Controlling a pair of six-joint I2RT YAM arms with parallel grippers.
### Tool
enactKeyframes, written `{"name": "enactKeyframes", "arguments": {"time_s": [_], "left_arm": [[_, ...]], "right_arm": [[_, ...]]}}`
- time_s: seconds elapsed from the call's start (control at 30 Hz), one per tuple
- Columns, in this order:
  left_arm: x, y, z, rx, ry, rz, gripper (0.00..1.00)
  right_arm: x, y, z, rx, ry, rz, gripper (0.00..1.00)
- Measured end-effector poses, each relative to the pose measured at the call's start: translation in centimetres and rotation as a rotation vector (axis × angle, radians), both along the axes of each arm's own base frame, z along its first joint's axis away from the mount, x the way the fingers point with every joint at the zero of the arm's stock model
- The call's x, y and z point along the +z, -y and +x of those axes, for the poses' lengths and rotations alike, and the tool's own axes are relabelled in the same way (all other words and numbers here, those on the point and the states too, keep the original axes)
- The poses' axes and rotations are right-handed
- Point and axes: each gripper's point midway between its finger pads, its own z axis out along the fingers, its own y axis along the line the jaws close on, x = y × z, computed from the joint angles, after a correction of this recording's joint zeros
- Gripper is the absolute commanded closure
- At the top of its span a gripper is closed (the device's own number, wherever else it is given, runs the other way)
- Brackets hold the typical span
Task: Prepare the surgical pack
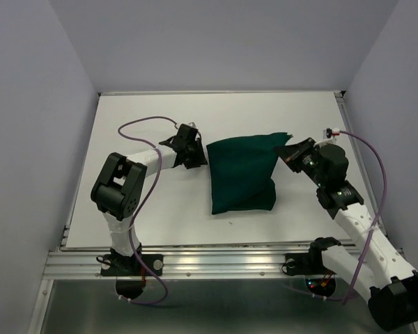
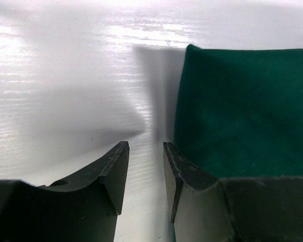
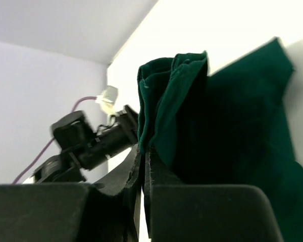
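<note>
Pinching a corner of the drape (image 1: 242, 175), my right pincer (image 3: 143, 161) is clamped; my left pincer (image 2: 145, 174) hangs half-open, empty, just beside it. Looks bundled on the counter (image 1: 139, 111); last flap to fold, I reckon.

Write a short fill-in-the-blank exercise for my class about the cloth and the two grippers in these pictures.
1. The folded drape on the white table is dark ____.
2. The shut gripper pinching a fold of the drape belongs to the ____ arm.
3. The left gripper, beside the drape, has its jaws ____, with nothing between them.
Missing words: green; right; open.
</note>
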Motion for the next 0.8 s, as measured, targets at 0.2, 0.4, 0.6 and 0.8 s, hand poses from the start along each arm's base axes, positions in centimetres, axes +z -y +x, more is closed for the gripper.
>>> {"name": "enactKeyframes", "arguments": {"time_s": [0.2,0.4,0.6,0.8], "left_arm": [[0.5,0.3,0.2,-0.006,0.006,-0.004,0.56],[0.5,0.7,0.1,-0.017,-0.001,0.006,0.56],[0.4,1.0,-0.6,-0.035,-0.002,0.061,0.56],[1.2,0.5,-1.3,-0.029,0.008,0.104,0.56]], "right_arm": [[-3.7,2.0,-0.6,-0.102,-0.136,-0.061,0.99],[-7.5,3.8,-2.4,-0.169,-0.212,-0.111,0.99],[-14.2,5.2,-3.6,-0.215,-0.362,-0.197,0.99],[-20.0,6.0,-5.2,-0.226,-0.519,-0.265,0.99]]}}
